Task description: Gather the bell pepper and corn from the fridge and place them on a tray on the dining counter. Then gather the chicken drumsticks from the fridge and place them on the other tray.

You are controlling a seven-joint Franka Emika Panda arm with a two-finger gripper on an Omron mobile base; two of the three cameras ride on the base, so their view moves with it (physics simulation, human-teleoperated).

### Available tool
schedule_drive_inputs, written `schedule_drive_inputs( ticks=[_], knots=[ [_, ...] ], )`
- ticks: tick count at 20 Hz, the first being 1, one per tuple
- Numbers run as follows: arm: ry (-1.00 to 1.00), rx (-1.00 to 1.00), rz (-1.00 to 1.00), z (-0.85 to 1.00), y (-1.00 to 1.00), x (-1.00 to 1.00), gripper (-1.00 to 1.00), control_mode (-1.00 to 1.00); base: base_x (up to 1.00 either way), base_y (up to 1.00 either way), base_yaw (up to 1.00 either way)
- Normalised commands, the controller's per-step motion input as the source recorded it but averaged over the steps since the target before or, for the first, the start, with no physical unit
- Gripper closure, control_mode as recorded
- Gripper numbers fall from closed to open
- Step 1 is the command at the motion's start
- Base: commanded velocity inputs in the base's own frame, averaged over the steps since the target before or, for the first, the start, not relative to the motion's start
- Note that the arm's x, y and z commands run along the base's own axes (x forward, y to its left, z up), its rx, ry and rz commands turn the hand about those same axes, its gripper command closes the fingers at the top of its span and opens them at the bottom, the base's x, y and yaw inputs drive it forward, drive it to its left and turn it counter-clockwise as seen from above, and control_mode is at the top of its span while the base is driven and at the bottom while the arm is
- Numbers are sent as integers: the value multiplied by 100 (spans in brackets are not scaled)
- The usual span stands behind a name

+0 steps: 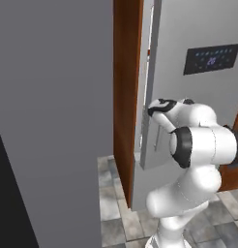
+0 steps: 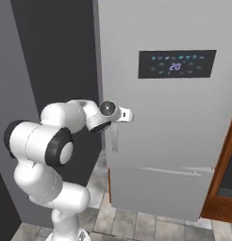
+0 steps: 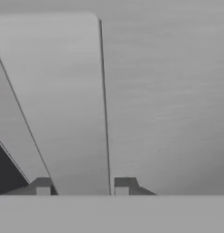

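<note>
At fridge (image 2: 184,122) front: gripper (image 3: 82,184) clamped on the door handle (image 3: 63,104), one finger either side. Door closed or barely ajar. Nothing retrieved yet as far as shown; pepper, corn, drumsticks all left, opening step first.

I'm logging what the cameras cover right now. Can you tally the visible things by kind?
Tall pale grey fridge: 1
Black control panel with blue lights: 1
Pale grey bar-shaped fridge handle: 2
Dark-tipped pincer: 1
Total: 5
</note>
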Motion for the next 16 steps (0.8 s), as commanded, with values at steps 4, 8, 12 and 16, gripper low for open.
schedule_drive_inputs(
  ticks=[4,8,12,16],
  knots=[
    [7,0,1,-8,-54,-82,100,-100,0,0,0],
    [5,0,2,-9,-54,-87,100,-100,0,0,0],
    [4,0,1,-11,-55,-93,100,-100,0,0,0],
    [4,0,0,-11,-56,-99,100,-100,0,0,0]
  ],
)
